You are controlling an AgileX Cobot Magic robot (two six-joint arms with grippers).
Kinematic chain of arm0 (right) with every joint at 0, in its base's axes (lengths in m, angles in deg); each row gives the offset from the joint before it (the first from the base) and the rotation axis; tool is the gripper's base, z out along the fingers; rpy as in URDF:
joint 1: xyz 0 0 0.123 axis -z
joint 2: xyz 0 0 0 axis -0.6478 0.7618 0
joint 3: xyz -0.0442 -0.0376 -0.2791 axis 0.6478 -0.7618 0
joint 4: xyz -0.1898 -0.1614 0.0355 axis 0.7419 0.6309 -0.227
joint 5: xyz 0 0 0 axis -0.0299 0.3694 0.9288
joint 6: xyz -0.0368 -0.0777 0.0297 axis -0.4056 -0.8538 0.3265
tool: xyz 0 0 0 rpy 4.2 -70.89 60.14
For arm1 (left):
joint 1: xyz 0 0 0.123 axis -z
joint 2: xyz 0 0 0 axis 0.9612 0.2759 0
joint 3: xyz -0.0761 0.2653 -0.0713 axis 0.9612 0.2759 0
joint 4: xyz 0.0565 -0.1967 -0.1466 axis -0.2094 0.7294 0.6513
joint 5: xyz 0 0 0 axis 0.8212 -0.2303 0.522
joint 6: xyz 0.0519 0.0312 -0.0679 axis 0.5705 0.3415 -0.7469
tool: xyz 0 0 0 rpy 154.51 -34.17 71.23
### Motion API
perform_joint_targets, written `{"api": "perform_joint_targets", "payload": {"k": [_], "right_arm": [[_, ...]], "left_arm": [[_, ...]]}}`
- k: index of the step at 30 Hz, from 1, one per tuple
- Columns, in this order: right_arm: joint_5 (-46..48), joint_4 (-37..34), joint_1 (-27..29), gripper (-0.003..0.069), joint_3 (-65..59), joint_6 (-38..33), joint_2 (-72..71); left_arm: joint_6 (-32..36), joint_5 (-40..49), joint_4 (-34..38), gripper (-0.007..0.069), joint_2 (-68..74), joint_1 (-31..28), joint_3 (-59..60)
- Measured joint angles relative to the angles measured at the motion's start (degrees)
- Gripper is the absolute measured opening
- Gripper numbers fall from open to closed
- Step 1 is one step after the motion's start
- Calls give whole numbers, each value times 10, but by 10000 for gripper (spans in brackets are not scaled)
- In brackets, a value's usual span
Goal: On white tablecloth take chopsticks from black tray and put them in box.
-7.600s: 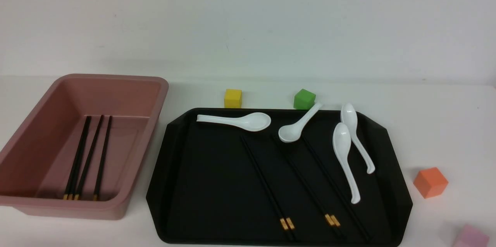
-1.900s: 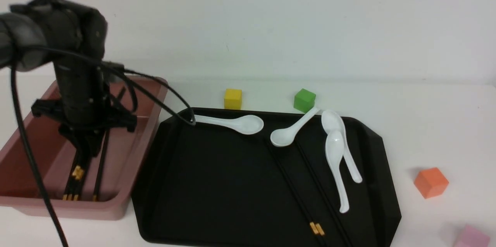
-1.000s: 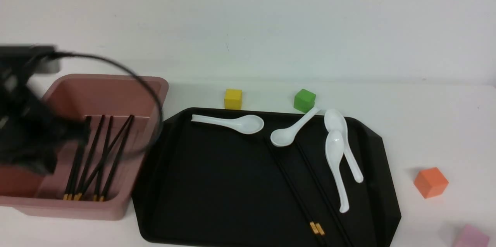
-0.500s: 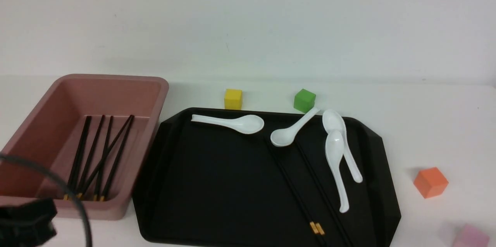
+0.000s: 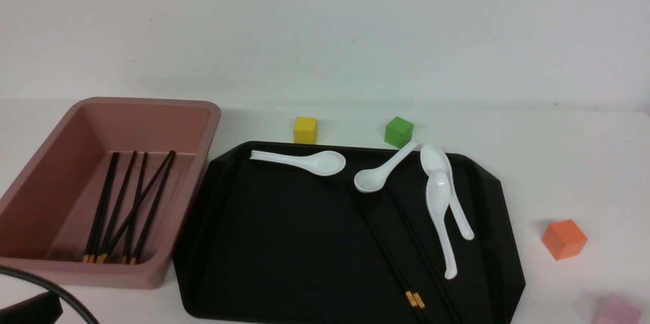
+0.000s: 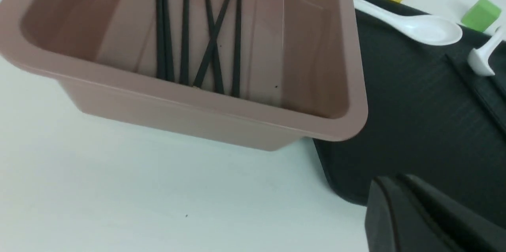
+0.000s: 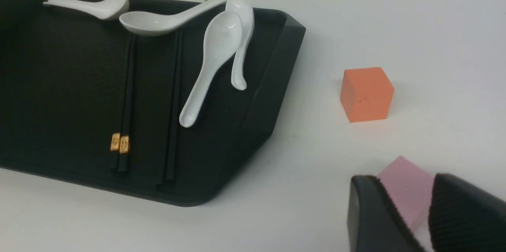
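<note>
The pink box (image 5: 203, 126) stands at the left on the white tablecloth (image 5: 558, 161), with several black chopsticks (image 5: 127, 207) lying in it, two of them crossed; they also show in the left wrist view (image 6: 185, 27). The black tray (image 5: 284, 243) holds one chopstick pair with gold bands (image 5: 386, 253) and a second pair (image 5: 421, 248) beside it, both also in the right wrist view (image 7: 126, 98). My left gripper (image 6: 395, 181) is shut and empty, in front of the pink box. My right gripper (image 7: 407, 179) is open and empty, low over the cloth right of the tray.
Several white spoons (image 5: 442, 212) lie at the tray's far and right side, one bowl resting on the chopstick tips. Yellow (image 5: 305, 129) and green (image 5: 398, 131) cubes sit behind the tray, an orange cube (image 5: 563, 238) and a pink cube (image 7: 407, 189) to its right.
My left gripper has let go of a chopstick pair in the box and drawn back to the near-left corner, almost out of the front view. Tray and spoons stay still.
</note>
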Motion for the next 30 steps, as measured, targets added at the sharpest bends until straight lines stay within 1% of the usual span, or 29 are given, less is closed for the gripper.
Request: {"api": "perform_joint_targets", "payload": {"k": [4,11,13,22,30], "right_arm": [[0,0,0,242,0,0,0],[0,0,0,242,0,0,0],[0,0,0,242,0,0,0],[0,0,0,242,0,0,0],[0,0,0,242,0,0,0]], "left_arm": [[0,5,-16,-13,-68,0,22],[0,10,-26,-13,-224,0,125],[0,16,-26,-12,-248,0,137],[0,38,-26,-7,-261,0,141],[0,40,-26,0,-261,0,141]]}}
